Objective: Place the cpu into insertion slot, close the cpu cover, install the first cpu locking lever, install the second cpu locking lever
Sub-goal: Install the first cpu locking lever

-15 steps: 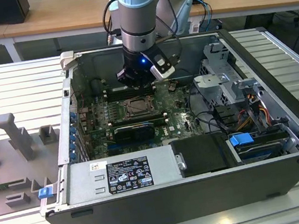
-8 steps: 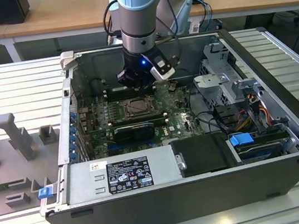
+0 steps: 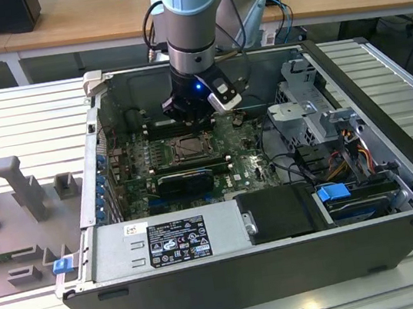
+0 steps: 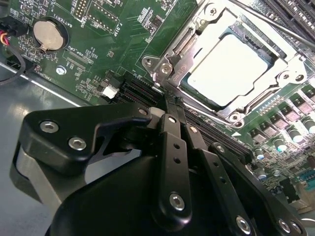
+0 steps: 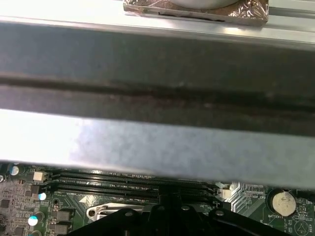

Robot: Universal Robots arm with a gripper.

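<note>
the cpu (image 4: 227,69) lies seated in the insertion slot (image 4: 275,64), cpu cover (image 4: 172,59) down around it; the gripper (image 4: 170,101) (fingers pressed together, holding nothing) hovers just beside the socket's edge, memory slots (image 4: 140,91) beneath.

Cpu (image 4: 227,69) seated — cover (image 4: 275,93) closed (silvery)
</note>
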